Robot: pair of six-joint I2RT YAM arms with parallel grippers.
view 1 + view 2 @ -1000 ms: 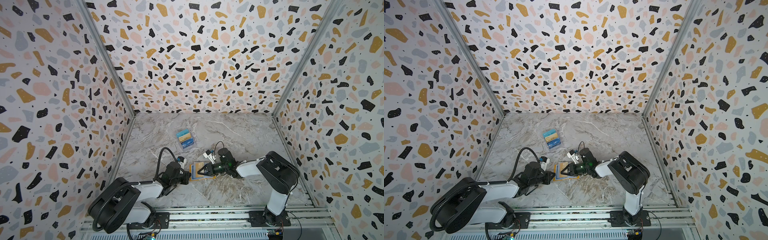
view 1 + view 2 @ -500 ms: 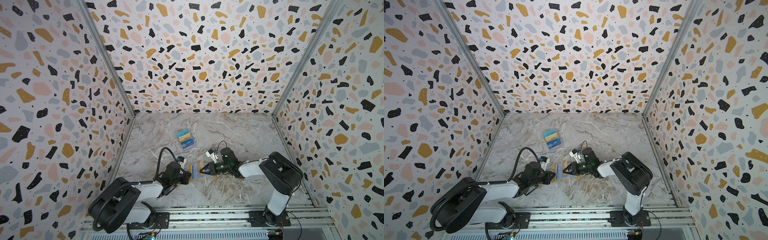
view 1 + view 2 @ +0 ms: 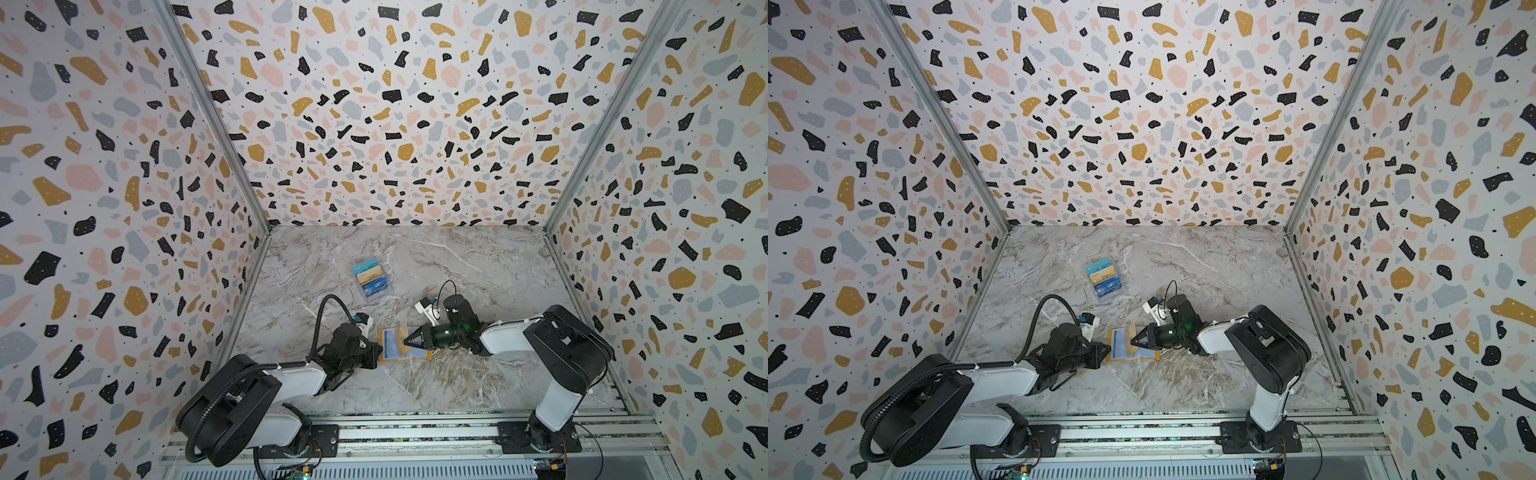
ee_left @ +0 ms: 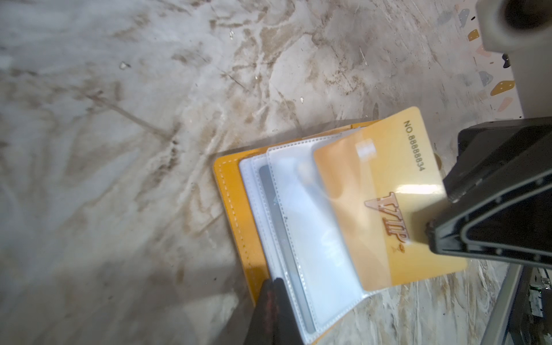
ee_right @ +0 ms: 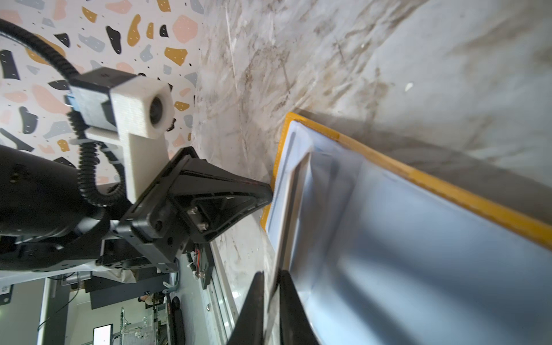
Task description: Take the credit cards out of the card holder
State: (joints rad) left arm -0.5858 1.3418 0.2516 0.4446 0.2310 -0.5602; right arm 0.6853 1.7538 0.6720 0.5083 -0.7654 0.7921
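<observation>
At the left of both top views the left arm [image 3: 291, 374] lies low over the marbled tabletop [image 3: 478, 266]. The left fingers [image 3: 374, 352] are pressed together with their tips against the left edge of the card holder [image 3: 415, 354]. In the left wrist view they rest on a corner of its mustard cover, but whether they nip the cover or only bear down on it cannot be told. Behind them, well apart toward the back wall, stands a clear box [image 3: 372, 279] with a few coloured cards in it. The card holder lies open and flat near the front middle of the tabletop, between the two sets of fingers. Its clear sleeves [image 4: 298, 227] fan upward, and a grey strip [image 4: 270, 194] shows inside a lower one. The gold card [image 4: 373, 185], lettered "VIP" and "NO.8888834", sits partly in the topmost sleeve. Hazy plastic covers the end nearer the left fingers, while the rest is bare and raised off the holder. The right fingers [image 4: 466, 239] are closing on that bare end just beside the lettering. In the right wrist view they stand almost together with the card's thin edge between them. The right arm [image 3: 503, 336] reaches in from the right side
</observation>
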